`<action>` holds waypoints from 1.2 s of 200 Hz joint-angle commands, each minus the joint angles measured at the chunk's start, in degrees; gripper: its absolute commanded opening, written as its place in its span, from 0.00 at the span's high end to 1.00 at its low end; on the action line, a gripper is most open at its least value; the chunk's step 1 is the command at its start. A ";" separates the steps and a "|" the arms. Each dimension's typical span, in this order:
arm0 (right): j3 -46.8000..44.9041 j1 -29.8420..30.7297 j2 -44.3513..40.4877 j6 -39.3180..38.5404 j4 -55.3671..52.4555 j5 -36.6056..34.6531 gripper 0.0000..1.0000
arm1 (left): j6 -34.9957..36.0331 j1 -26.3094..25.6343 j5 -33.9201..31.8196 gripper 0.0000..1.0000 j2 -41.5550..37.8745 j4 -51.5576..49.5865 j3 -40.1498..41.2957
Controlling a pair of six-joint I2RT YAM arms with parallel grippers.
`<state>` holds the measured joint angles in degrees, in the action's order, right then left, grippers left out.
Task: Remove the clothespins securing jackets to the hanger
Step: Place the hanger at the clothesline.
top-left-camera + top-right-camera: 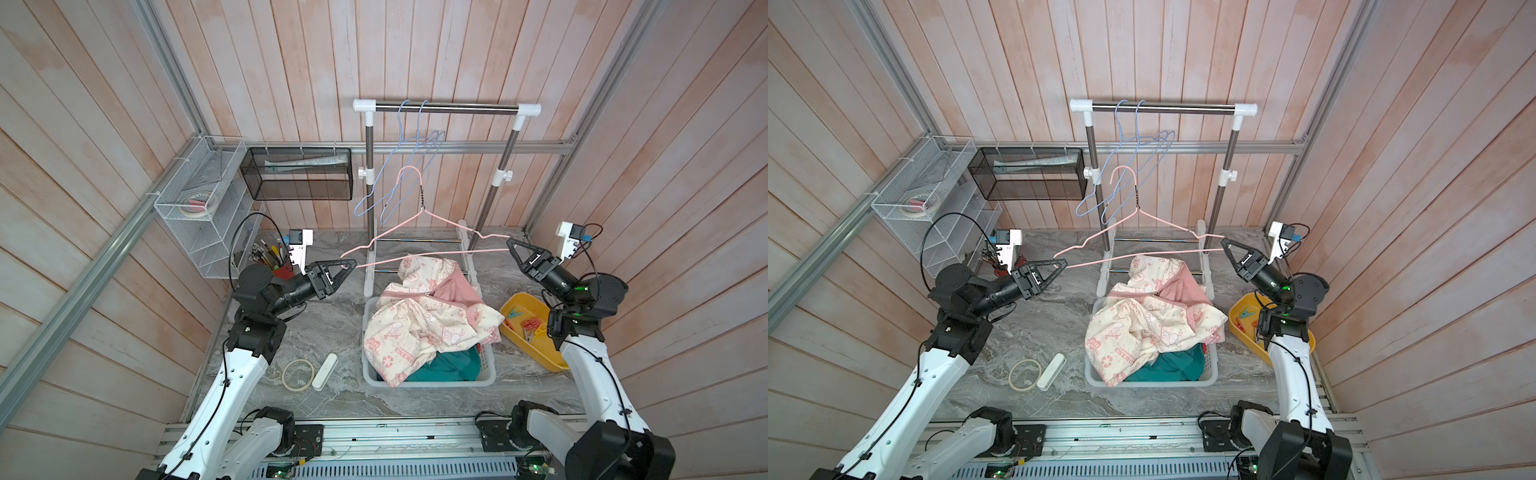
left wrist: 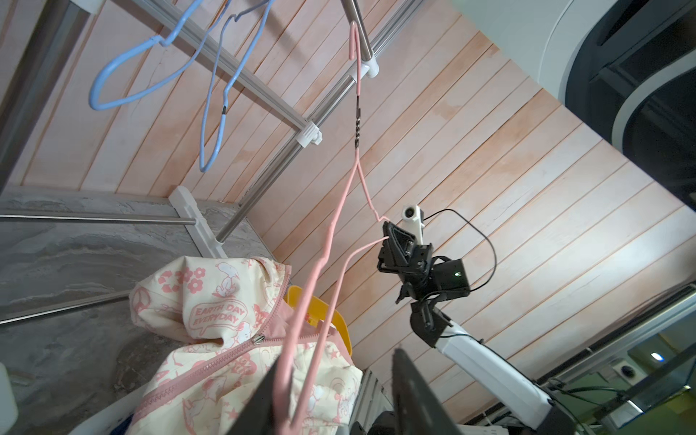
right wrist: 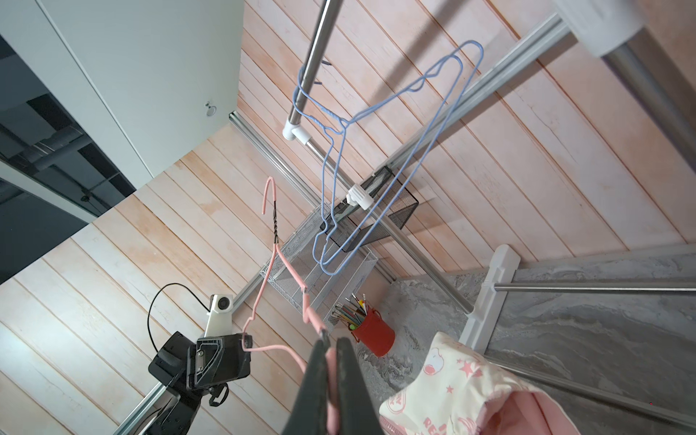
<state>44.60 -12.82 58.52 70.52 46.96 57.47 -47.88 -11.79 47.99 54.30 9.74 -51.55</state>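
Observation:
A bare pink wire hanger [image 1: 422, 198] [image 1: 1137, 195] hangs in the air between my two grippers, off the rail. My right gripper [image 1: 509, 242] [image 3: 331, 341] is shut on its right end. My left gripper [image 1: 351, 267] [image 2: 339, 369] is open, and the hanger's left end [image 2: 327, 241] lies between the jaws against one finger. Below, a cream pink-printed jacket [image 1: 415, 324] lies heaped on a teal jacket [image 1: 453, 365] in a white basket [image 1: 432, 382]. Red-coral clothespins [image 1: 532, 323] lie in a yellow tray [image 1: 519, 297] by the right arm.
The clothes rack [image 1: 446, 108] stands behind the basket with two empty blue hangers [image 1: 401, 124] on its rail. A tape roll [image 1: 283, 374] and a white bar [image 1: 325, 372] lie front left. A red pencil cup [image 1: 282, 270], a wire shelf [image 1: 199, 216] and a black mesh basket [image 1: 297, 174] are at back left.

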 commanded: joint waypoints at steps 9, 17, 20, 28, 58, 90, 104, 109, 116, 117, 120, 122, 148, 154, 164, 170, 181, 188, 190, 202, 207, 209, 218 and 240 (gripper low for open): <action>7.74 -1.38 -5.19 -4.88 -8.39 -3.29 1.00 | 3.90 0.12 -3.63 0.32 -1.78 -3.91 0.16; 9.63 -2.08 -5.75 -5.39 -11.04 -3.50 1.00 | 4.80 0.22 -5.09 0.28 -2.30 -5.28 0.18; 10.31 -2.45 -5.91 -5.54 -11.94 -3.52 1.00 | 5.22 0.22 -5.55 0.27 -2.53 -5.82 0.18; 11.95 -3.30 -6.43 -5.66 -13.98 -3.50 1.00 | 6.48 0.23 -7.02 0.22 -2.97 -7.60 -0.08; 18.57 -4.56 -8.80 -7.40 -19.96 -5.97 1.00 | 10.13 0.28 -11.25 0.12 -4.30 -12.50 -0.37; 31.77 -5.23 -8.42 -17.16 -34.57 -10.25 1.00 | 11.57 0.27 -12.74 0.11 -4.96 -14.46 0.03; 36.83 -5.25 -7.35 -19.05 -37.49 -10.64 1.00 | 12.05 0.25 -13.15 0.11 -5.15 -14.89 0.30; 38.08 -5.21 -7.06 -19.05 -37.72 -10.70 1.00 | 12.23 0.23 -13.26 0.11 -5.24 -15.05 0.44; 39.79 -5.25 -6.69 -18.70 -37.77 -10.77 1.00 | 12.49 0.28 -13.39 0.11 -5.30 -15.16 0.63; 40.01 -5.27 -6.59 -18.68 -37.84 -10.83 1.00 | 12.52 0.28 -13.42 0.11 -5.32 -15.17 0.69; 40.87 -5.24 -6.32 -18.71 -38.38 -11.09 1.00 | 12.61 0.27 -13.51 0.11 -5.40 -15.18 0.83; 41.48 -5.27 -6.16 -18.79 -38.99 -11.29 1.00 | 12.63 0.21 -13.57 0.11 -5.47 -15.25 0.86; 49.81 -5.30 -5.06 -26.95 -51.47 -19.76 1.00 | 13.49 0.28 -13.67 0.10 -6.11 -15.80 1.35; 51.51 -5.27 -4.63 -28.99 -54.56 -22.52 1.00 | 13.75 0.27 -13.46 0.10 -6.40 -15.74 1.41; 54.28 -5.21 -3.87 -31.45 -58.90 -26.56 1.00 | 13.99 0.14 -12.89 0.10 -6.70 -15.46 1.54; 55.51 -5.22 -3.49 -32.48 -60.65 -28.42 1.00 | 14.19 0.03 -12.47 0.10 -6.78 -15.37 1.46; 58.66 -5.25 -2.60 -34.85 -63.85 -31.72 1.00 | 14.54 -0.32 -11.59 0.09 -6.74 -15.15 1.36; 60.61 -5.22 -1.75 -36.08 -65.90 -33.28 1.00 | 14.78 -0.46 -11.02 0.09 -6.80 -14.89 1.36; 61.20 -5.27 -1.46 -36.42 -66.44 -33.78 1.00 | 14.82 -0.57 -10.88 0.09 -6.77 -14.85 1.36; 63.22 -5.27 -0.33 -37.59 -68.44 -35.87 1.00 | 15.17 -0.79 -10.72 0.08 -6.75 -14.75 1.39; 63.49 -5.16 -0.03 -37.77 -68.85 -36.32 1.00 | 15.26 -0.81 -10.80 0.08 -6.68 -14.75 1.44; 63.57 -5.25 0.18 -37.81 -68.96 -36.41 1.00 | 15.31 -0.79 -10.81 0.08 -6.63 -14.75 1.45; 64.16 -5.20 1.05 -38.21 -70.05 -36.97 1.00 | 15.44 -0.90 -10.85 0.08 -6.50 -14.71 1.57; 63.65 -5.28 2.52 -38.87 -70.56 -37.23 1.00 | 15.25 -0.88 -10.72 0.08 -5.94 -13.98 1.74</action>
<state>107.85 -17.82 59.05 34.54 -19.35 24.16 -33.93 -12.47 36.16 48.21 -5.34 -50.65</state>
